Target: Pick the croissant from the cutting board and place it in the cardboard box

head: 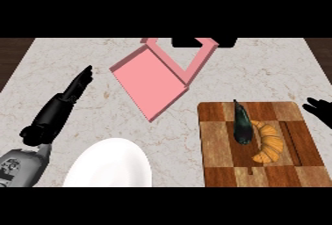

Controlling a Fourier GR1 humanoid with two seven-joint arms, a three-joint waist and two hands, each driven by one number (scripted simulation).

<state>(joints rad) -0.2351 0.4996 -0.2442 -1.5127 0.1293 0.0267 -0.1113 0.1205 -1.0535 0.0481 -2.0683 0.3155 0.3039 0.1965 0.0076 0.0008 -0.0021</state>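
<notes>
Croissant (270, 146): lying on the right half of the cutting board (220, 169), its curve bulging toward the board's right edge; nothing is holding it.
Dark vegetable (242, 126): lying lengthwise on the board, touching the croissant's left side.
Cutting board: sitting on the desk (77, 52) at the lower right, showing a checkered wood pattern.
Box (162, 72): pink, sitting open near the desk's far middle, its wide flap lying flat and reaching toward the board's upper left corner, well apart from the croissant.
White plate (110, 165): resting at the lower edge, left of the board.
Left hand (79, 84): stretching out over the desk's left side with fingers straight, holding nothing.
Right hand (321, 110): showing at the right edge beside the board's far corner, fingers spread and relaxed, gripping nothing, apart from the croissant.
</notes>
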